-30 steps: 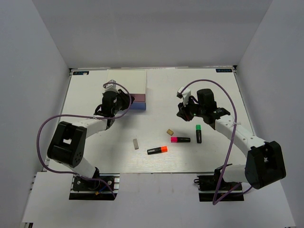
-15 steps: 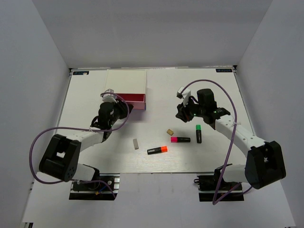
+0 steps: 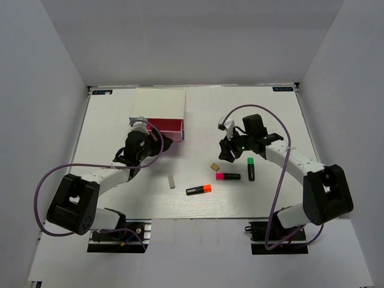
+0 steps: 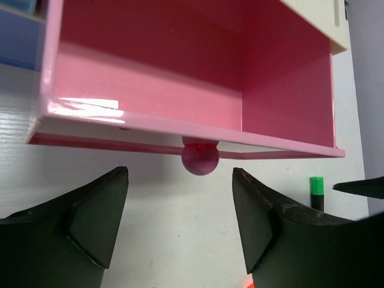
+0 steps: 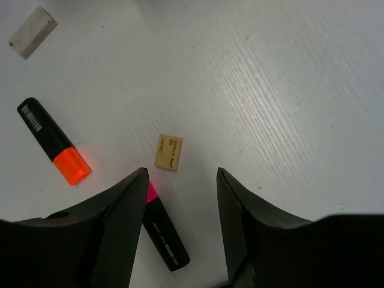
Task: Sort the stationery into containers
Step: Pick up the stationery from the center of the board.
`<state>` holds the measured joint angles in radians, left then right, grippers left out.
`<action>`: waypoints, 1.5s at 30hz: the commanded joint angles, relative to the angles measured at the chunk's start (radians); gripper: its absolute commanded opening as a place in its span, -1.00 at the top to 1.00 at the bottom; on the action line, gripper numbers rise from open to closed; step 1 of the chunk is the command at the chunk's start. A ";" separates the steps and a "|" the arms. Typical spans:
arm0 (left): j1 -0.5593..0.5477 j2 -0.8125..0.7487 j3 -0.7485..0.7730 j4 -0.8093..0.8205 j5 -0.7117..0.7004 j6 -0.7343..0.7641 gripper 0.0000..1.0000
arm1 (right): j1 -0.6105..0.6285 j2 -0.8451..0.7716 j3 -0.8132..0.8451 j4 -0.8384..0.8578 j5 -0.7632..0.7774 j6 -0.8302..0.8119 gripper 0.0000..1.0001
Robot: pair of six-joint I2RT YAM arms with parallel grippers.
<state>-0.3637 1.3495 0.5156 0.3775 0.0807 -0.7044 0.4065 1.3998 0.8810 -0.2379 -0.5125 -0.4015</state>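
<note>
The cream-topped drawer box (image 3: 159, 103) stands at the back left with its pink drawer (image 3: 168, 126) pulled out and showing nothing inside (image 4: 150, 66). My left gripper (image 4: 180, 173) is open just in front of the drawer's round knob (image 4: 200, 158), not touching it. My right gripper (image 5: 182, 173) is open above the table, its tips just behind the tan block (image 5: 168, 152). The orange highlighter (image 3: 198, 189), green highlighter (image 3: 251, 168) and grey-white eraser (image 3: 171, 182) lie on the table.
A blue drawer front (image 4: 18, 42) shows shut to the left of the pink one. White walls enclose the table at the left, right and back. The stationery is grouped in the table's middle, between the two arms.
The pink drawer has slid out toward the near side. My left gripper has let go of its knob and opened. My right gripper has opened wider and moved toward the tan block.
</note>
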 commanded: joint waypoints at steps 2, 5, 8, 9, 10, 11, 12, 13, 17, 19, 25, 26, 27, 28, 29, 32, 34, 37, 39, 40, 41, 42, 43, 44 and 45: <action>-0.004 -0.062 0.041 -0.083 0.036 0.046 -0.64 | 0.017 0.079 0.070 -0.098 -0.054 -0.052 -0.18; -0.004 -0.160 0.020 -0.138 0.036 0.072 -0.66 | 0.035 0.106 0.075 -0.121 -0.043 -0.051 -0.22; -0.004 -0.290 0.001 -0.238 0.036 0.083 -0.66 | 0.061 0.134 0.070 -0.103 0.005 -0.030 -0.22; -0.004 -0.324 -0.008 -0.309 0.036 0.083 -0.69 | 0.069 0.155 0.069 -0.095 0.031 -0.005 -0.22; -0.004 -0.358 -0.008 -0.346 0.024 0.092 -0.69 | 0.084 0.166 0.078 -0.092 0.057 0.006 -0.22; -0.004 -0.390 -0.008 -0.385 0.010 0.092 -0.69 | 0.092 0.179 0.078 -0.087 0.071 0.016 -0.22; -0.004 -0.453 -0.017 -0.455 0.010 0.092 -0.71 | 0.101 0.204 0.084 -0.086 0.086 0.032 -0.26; -0.004 -0.484 -0.029 -0.486 -0.005 0.082 -0.84 | 0.104 0.212 0.087 -0.077 0.094 0.050 -0.26; -0.004 -0.599 -0.063 -0.613 -0.029 0.017 -0.98 | 0.165 0.241 0.088 -0.046 0.207 0.090 -0.26; -0.004 -0.610 -0.074 -0.669 -0.029 0.006 -0.98 | 0.183 0.264 0.101 -0.040 0.248 0.108 -0.26; -0.004 -0.599 -0.074 -0.732 -0.048 -0.030 -0.98 | 0.232 0.297 0.090 -0.015 0.402 0.119 -0.14; -0.004 -0.599 -0.063 -0.732 -0.048 -0.030 -0.98 | 0.232 0.298 0.090 -0.011 0.402 0.121 -0.08; -0.004 -0.574 -0.063 -0.744 -0.048 -0.039 -0.98 | 0.239 0.300 0.087 -0.012 0.411 0.121 0.00; -0.004 -0.561 -0.063 -0.744 -0.048 -0.040 -0.98 | 0.242 0.304 0.087 -0.015 0.410 0.121 0.06; -0.004 -0.549 -0.054 -0.755 -0.048 -0.040 -0.98 | 0.244 0.306 0.088 -0.017 0.410 0.121 0.20; -0.004 -0.518 -0.054 -0.775 -0.048 -0.040 -0.98 | 0.245 0.274 0.079 -0.031 0.372 0.102 0.58; -0.004 -0.509 -0.054 -0.775 -0.048 -0.050 -0.98 | 0.244 0.249 0.067 -0.055 0.320 0.057 0.68; -0.014 -0.509 -0.063 -0.775 -0.039 -0.069 -0.98 | 0.236 0.154 0.073 -0.098 0.206 -0.022 0.76; -0.014 -0.509 -0.087 -0.763 -0.029 -0.078 -0.98 | 0.236 0.056 0.111 -0.097 0.175 -0.069 0.78; -0.014 -0.509 -0.097 -0.747 -0.029 -0.078 -0.98 | 0.238 0.019 0.128 -0.077 0.145 -0.104 0.78; -0.014 -0.509 -0.106 -0.738 -0.019 -0.092 -0.98 | 0.239 0.008 0.144 -0.071 0.116 -0.114 0.78; -0.014 -0.509 -0.121 -0.727 -0.019 -0.104 -0.98 | 0.239 0.001 0.218 -0.055 0.102 -0.117 0.78; -0.014 -0.509 -0.132 -0.709 -0.010 -0.113 -0.98 | 0.239 0.005 0.249 -0.046 0.076 -0.125 0.78; -0.014 -0.509 -0.132 -0.709 -0.010 -0.113 -0.98 | 0.242 0.016 0.274 -0.037 0.056 -0.122 0.78; -0.014 -0.509 -0.132 -0.700 -0.010 -0.113 -0.98 | 0.244 0.025 0.371 -0.029 0.031 -0.117 0.78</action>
<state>-0.3706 0.8494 0.3950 -0.3611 0.0528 -0.7921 0.6430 1.4273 1.0931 -0.3347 -0.3637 -0.4759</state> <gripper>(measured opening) 0.979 0.289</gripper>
